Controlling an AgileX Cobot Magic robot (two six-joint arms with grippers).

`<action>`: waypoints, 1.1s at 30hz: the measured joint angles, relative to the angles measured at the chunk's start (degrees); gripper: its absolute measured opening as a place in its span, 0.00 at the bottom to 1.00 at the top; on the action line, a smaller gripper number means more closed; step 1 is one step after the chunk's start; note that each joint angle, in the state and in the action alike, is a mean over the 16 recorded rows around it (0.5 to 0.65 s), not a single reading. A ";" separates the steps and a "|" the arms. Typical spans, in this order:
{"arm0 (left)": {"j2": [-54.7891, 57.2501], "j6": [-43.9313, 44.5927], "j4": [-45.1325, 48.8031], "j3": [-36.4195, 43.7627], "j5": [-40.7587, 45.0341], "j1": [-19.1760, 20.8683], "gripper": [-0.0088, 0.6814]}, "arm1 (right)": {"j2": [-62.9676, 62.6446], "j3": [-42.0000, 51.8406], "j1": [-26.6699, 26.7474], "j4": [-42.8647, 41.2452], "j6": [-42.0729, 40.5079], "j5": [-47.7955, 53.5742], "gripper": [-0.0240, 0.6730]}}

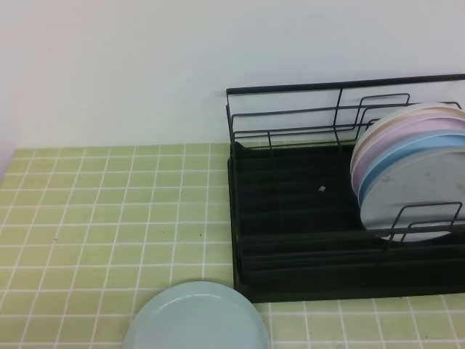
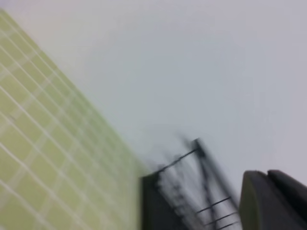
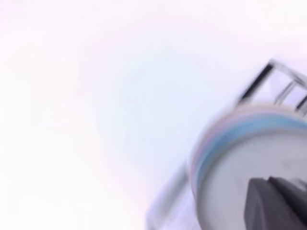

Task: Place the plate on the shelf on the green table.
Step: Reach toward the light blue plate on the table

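Plate point(image 1: 196, 318), pale mint, lies flat on the green table point(image 1: 87, 211) at the near edge, just beside the front left corner of the black shelf point(image 1: 290, 218), so the task looks unstarted. Other plates point(image 1: 410, 174) stand upright between the wire dividers on the shelf's right, leaving its left slots free. Both arms are raised, left gripper point(image 2: 271, 201) and right gripper point(image 3: 278, 203) with jaws together, holding nothing.
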 joint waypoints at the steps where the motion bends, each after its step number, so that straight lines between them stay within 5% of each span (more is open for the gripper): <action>1: -0.04 0.00 -0.42 0.06 -0.03 0.00 0.01 | -0.04 0.04 0.00 0.95 -0.21 -1.26 0.03; 11: -0.35 0.68 -4.55 0.29 2.04 0.02 0.01 | -0.37 -1.04 -0.01 -0.61 -5.34 4.13 0.03; 23: 0.78 19.35 -5.08 -7.11 12.93 0.02 0.01 | 0.80 -17.58 -0.01 -31.14 -16.81 41.77 0.03; 33: 11.50 29.96 2.03 -18.84 18.83 0.02 0.02 | 10.49 -30.86 -0.01 -43.53 -22.76 52.13 0.03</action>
